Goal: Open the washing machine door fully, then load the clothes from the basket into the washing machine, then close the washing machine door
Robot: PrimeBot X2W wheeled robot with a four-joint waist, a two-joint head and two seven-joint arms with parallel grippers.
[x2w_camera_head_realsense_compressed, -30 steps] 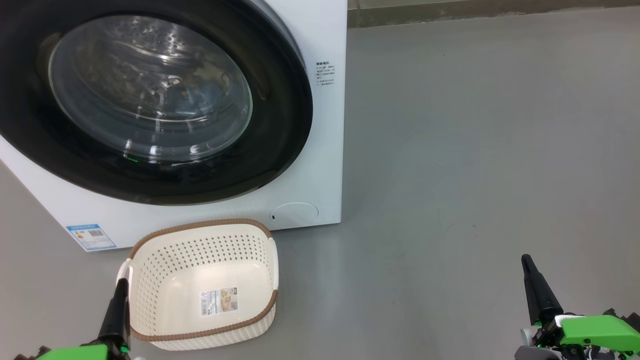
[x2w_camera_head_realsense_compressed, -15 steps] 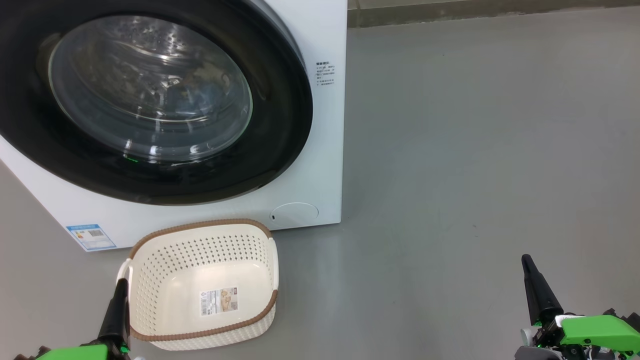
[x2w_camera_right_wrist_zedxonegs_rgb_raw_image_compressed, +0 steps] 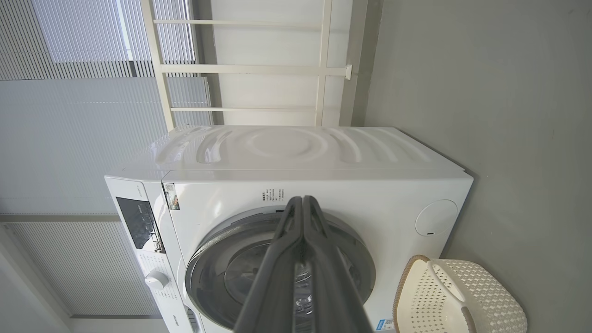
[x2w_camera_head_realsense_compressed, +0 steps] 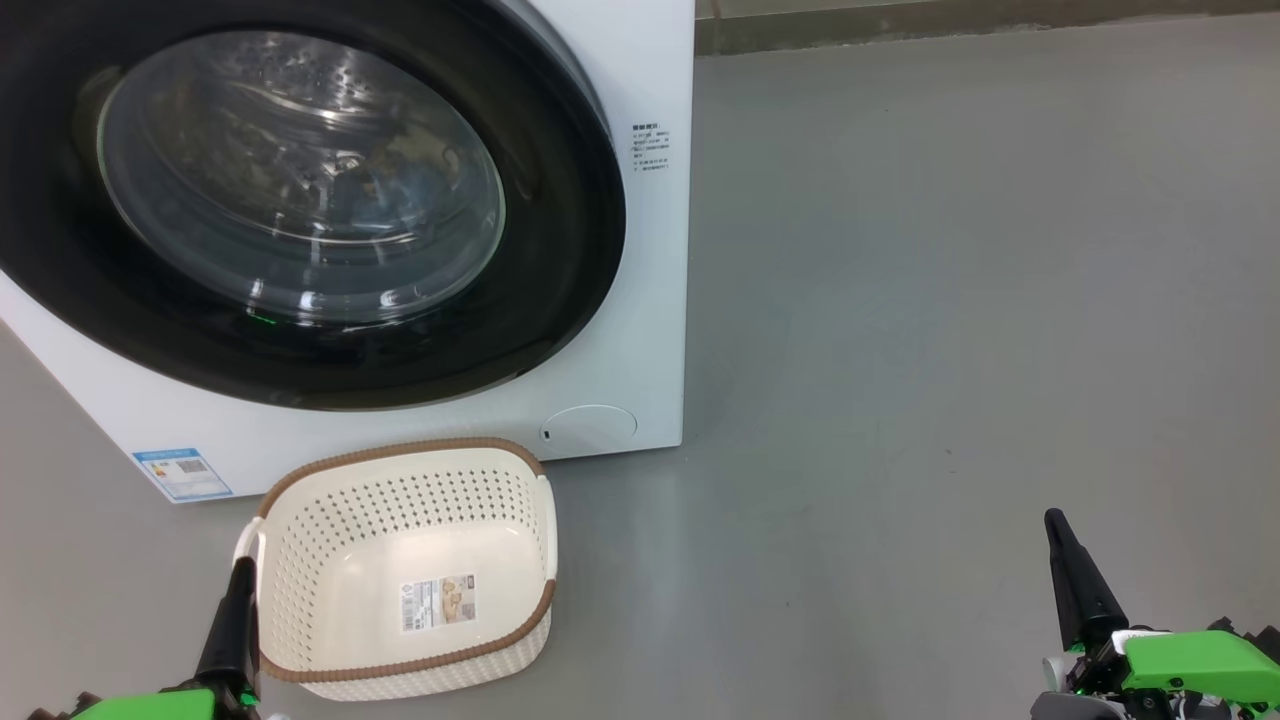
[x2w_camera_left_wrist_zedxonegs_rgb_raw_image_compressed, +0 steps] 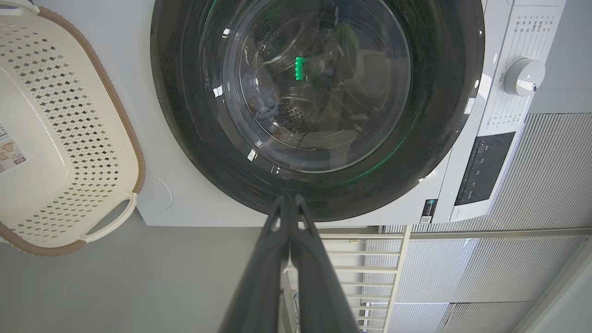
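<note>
**Spotter:** Talk me through the door first.

**Operator:** The washing machine door [x2w_camera_head_realsense_compressed: 300, 200] sits flat against the front of the washing machine [x2w_camera_head_realsense_compressed: 645, 300], with no gap at its black rim in any of my views. I read it as closed, though I can't tell from here whether the latch has caught.

**Spotter:** And the load?

**Operator:** Through the glass I make out a bluish bundle low in the drum, and I take that for the clothes [x2w_camera_left_wrist_zedxonegs_rgb_raw_image_compressed: 262, 104]. The basket [x2w_camera_head_realsense_compressed: 395, 452] stands on the grey floor [x2w_camera_head_realsense_compressed: 950, 300] just in front of the machine, upright, with just its label sticker on the bottom.

**Spotter:** So which step are we on?

**Operator:** The last one, by my judgement, and it looks done. If anything is called for, it's a check on the latch. That would be a firm, square push on the black rim with closed fingertips, kept off the glass.

**Spotter:** Arms?

**Operator:** Both are low and drawn back. My left gripper [x2w_camera_head_realsense_compressed: 243, 572] is clenched on nothing, fingers together. It is near the basket's left handle and aims at the door's rim from well apart. My right gripper [x2w_camera_head_realsense_compressed: 1052, 522] is also pressed closed and empty, out over bare floor, far from the machine.
</note>
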